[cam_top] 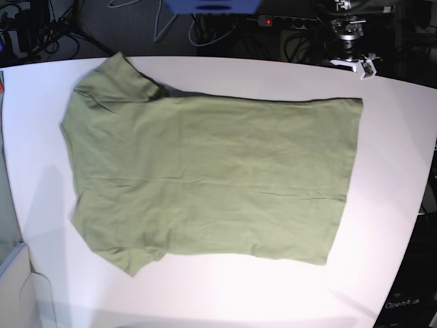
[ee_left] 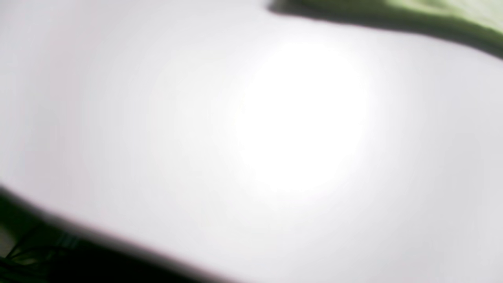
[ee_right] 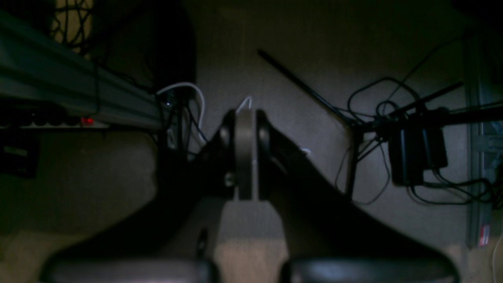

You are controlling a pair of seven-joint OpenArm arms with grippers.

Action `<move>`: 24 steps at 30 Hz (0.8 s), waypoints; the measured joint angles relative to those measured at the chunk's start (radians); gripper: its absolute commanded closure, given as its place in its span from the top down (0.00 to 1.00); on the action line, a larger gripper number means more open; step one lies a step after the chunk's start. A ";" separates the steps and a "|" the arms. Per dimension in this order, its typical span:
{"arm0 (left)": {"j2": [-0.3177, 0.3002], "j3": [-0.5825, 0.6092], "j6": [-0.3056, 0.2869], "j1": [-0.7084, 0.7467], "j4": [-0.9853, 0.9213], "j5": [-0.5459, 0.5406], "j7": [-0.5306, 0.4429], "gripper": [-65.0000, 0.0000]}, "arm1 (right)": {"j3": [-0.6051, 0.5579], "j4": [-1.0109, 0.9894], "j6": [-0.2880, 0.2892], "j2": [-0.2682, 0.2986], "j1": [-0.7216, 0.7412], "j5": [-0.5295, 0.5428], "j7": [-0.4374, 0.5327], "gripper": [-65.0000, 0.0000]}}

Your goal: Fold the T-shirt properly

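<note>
The olive-green T-shirt (cam_top: 212, 178) lies spread flat on the white table (cam_top: 389, 137) in the base view, with sleeves and neck to the left and hem to the right. A blurred edge of the T-shirt (ee_left: 432, 19) shows at the top right of the left wrist view, over the table (ee_left: 196, 137). My left arm shows in the base view. My right gripper (ee_right: 245, 118) is shut and empty, off the table, pointing at the dark floor. My left gripper shows at the top right of the base view, by the table's far edge.
Under the right gripper are tangled cables, a grey metal rail (ee_right: 59, 94) and a black power brick (ee_right: 416, 157). Behind the table stands a blue object (cam_top: 212, 5). The table's dark edge (ee_left: 59, 251) shows at lower left.
</note>
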 measured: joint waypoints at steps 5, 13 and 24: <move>0.000 0.000 0.002 0.003 0.000 -0.003 0.003 0.01 | 0.003 0.002 0.000 0.014 0.003 0.001 0.006 0.00; 0.025 0.046 -0.003 0.058 0.008 0.002 0.161 0.01 | 0.002 0.001 0.000 0.017 0.000 0.000 0.006 0.00; 0.043 0.047 -0.001 0.219 0.001 0.013 0.391 0.01 | 0.002 0.001 0.000 0.020 0.005 0.000 0.003 0.00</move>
